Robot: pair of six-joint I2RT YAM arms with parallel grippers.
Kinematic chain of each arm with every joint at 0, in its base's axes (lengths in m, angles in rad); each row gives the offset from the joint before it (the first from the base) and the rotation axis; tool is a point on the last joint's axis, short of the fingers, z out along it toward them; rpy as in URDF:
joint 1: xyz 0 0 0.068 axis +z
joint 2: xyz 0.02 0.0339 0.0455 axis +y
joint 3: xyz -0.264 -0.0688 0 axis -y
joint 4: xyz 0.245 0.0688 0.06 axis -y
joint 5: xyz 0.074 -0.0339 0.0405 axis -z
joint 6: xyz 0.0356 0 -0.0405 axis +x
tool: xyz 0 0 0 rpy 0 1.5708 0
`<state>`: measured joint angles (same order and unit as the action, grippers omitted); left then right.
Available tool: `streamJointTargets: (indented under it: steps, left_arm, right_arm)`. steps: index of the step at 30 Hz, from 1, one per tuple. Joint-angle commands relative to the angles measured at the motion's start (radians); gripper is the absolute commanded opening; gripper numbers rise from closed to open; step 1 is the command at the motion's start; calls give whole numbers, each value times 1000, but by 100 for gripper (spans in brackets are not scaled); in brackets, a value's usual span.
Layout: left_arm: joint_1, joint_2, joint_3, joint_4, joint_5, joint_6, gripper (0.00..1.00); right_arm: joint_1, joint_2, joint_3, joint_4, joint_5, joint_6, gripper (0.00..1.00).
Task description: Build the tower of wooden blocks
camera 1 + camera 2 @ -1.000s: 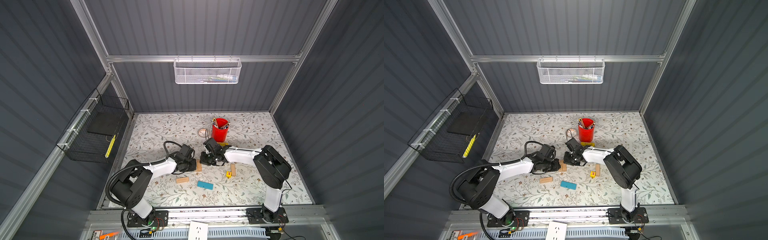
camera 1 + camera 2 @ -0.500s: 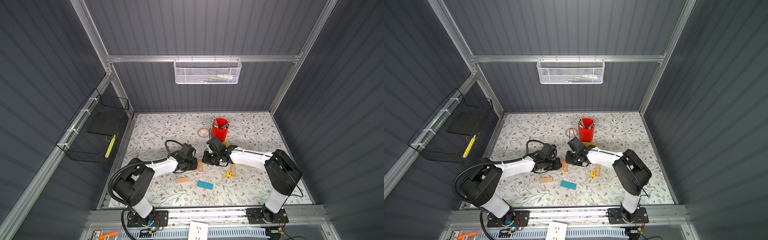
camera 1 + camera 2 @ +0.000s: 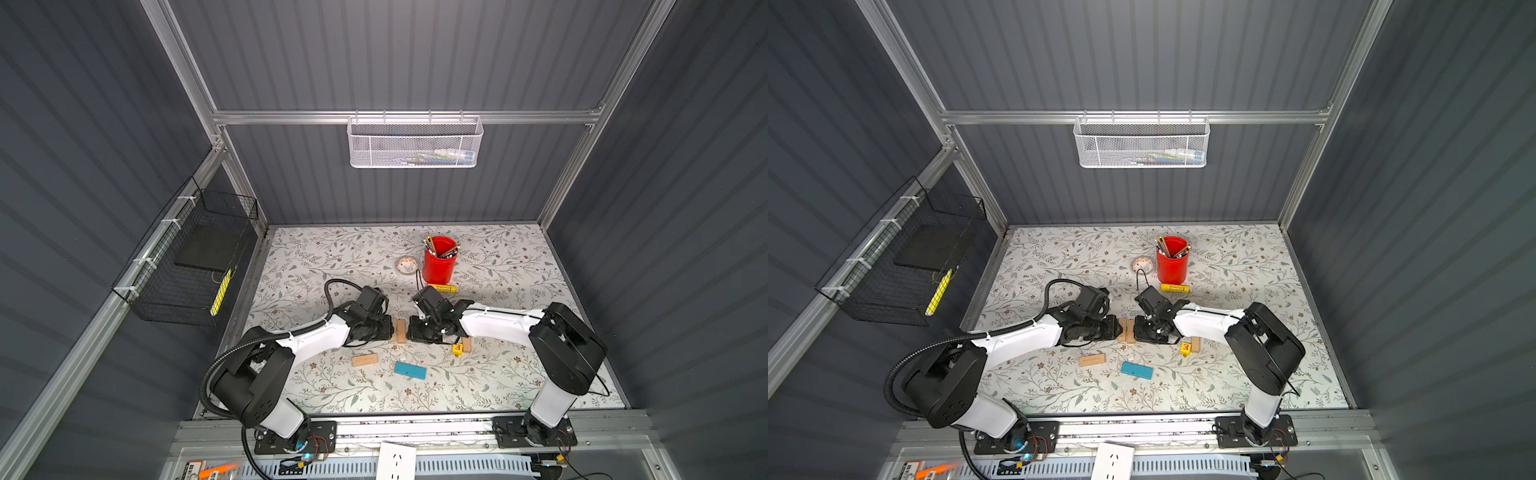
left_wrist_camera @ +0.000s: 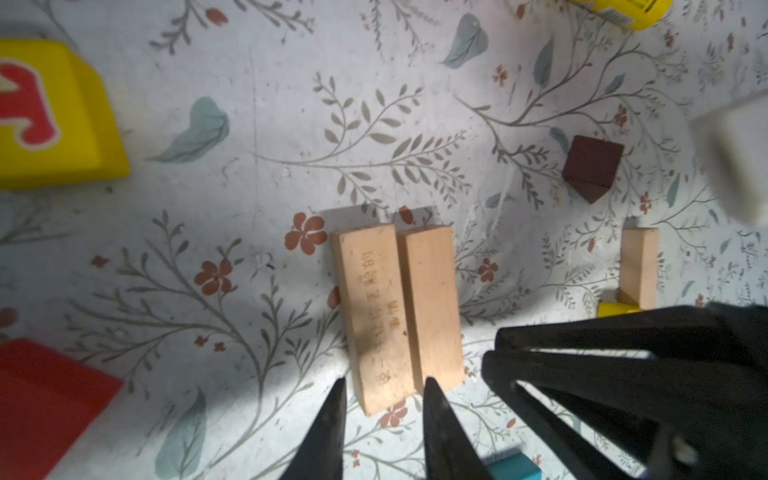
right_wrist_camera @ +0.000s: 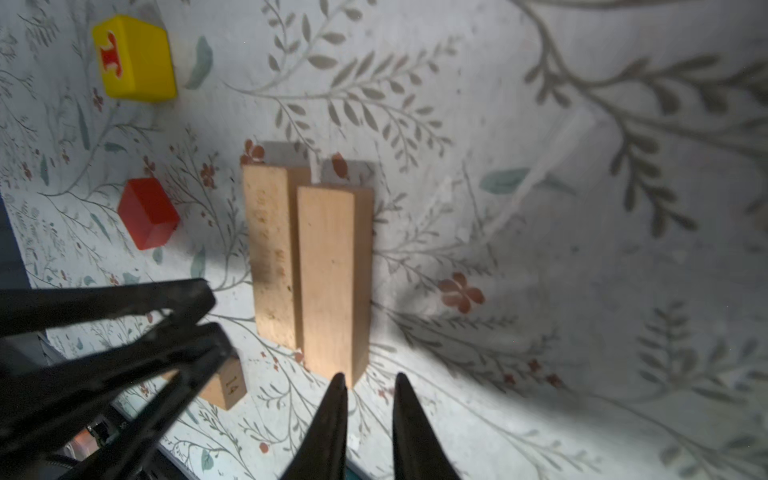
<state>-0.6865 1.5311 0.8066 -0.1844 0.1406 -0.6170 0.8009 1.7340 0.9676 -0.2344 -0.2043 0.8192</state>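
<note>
Left gripper [image 3: 390, 330] and right gripper [image 3: 410, 332] are stretched inward in a top view, flanking two touching tan bars [image 3: 399, 331]. By left wrist, jaws are seen slightly parted astride one bar's end, ungripped; by right wrist, narrowly parted, empty.

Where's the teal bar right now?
In both top views the teal bar lies flat near the middle front, just right of a lone tan bar and in front of the paired tan bars.
</note>
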Motion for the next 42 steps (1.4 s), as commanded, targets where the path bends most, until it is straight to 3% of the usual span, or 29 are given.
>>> streamJointTargets:
  steps: [1,14,34,42]
  left_arm:
    - [-4,2,-21,6,8,-22,32]
    - [8,81,-5,59,-55,-6,31]
    - [5,108,-70,104,60,-16,21]
    - [5,102,-61,84,25,-57,21]
  right_arm:
    - [12,-21,-22,-12,-11,6,21]
    - [21,27,2,4,-10,-4,19]
    - [0,12,33,12,-10,-2,19]
    - [-15,39,55,27,-14,14,22]
